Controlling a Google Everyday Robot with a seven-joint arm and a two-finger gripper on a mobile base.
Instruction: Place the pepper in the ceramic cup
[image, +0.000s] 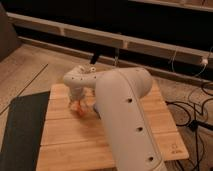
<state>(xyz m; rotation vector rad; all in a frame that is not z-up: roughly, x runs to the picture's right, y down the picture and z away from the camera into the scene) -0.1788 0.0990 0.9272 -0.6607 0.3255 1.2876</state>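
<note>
Gripper (77, 101) over table's (65, 145) far left, pepper (76, 108) at its tip.
Hold unclear; cup unseen, so pepper could drop on wood.

The gripper (77, 102) is hovering over the left half of the table (70, 145); the bulky arm (125, 112) is blocking the middle, leaving the near boards open.
</note>
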